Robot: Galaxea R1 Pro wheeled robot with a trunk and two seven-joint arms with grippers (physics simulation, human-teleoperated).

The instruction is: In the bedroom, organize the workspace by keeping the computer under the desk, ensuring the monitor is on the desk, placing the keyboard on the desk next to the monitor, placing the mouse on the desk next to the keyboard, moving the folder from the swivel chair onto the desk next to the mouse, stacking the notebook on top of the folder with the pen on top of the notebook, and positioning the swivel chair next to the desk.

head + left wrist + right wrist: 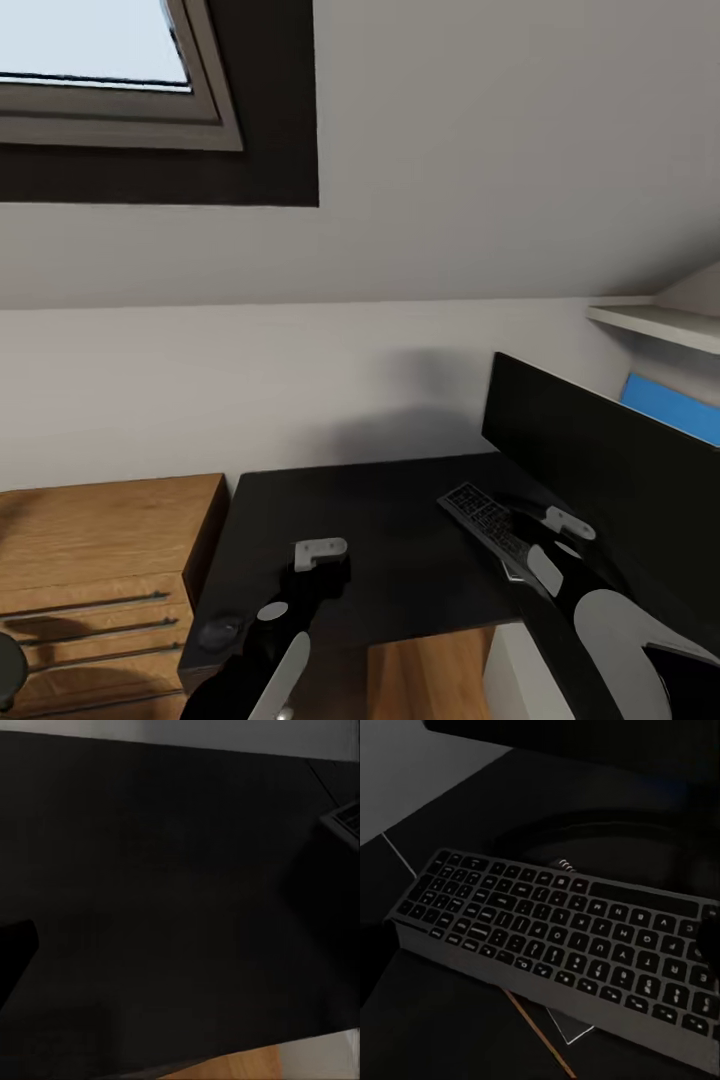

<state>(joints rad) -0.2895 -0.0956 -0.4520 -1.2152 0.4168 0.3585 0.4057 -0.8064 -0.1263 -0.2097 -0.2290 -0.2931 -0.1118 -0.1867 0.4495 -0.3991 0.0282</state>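
Note:
The glossy black desk (380, 540) fills the middle of the head view. The wide black monitor (610, 470) stands on its right part. In front of the screen lies the slim black keyboard (480, 515), seen close up as the keyboard (555, 930), with the monitor's ring stand (607, 840) behind it. My right gripper (532, 545) hangs over the keyboard's near end, its fingers too dark to read. My left gripper (322, 578) points down over bare desk (165, 885). A small black oval, the mouse (218, 632), sits at the desk's front left corner. A bright-blue panel (672, 405) shows behind the monitor.
A low wooden drawer cabinet (95, 570) stands against the desk's left side. A white shelf (660, 325) juts from the wall at the right, and a dark-framed skylight (120, 90) is overhead. A white-grey box (515, 675) sits below the desk's front edge on the wood floor (425, 680).

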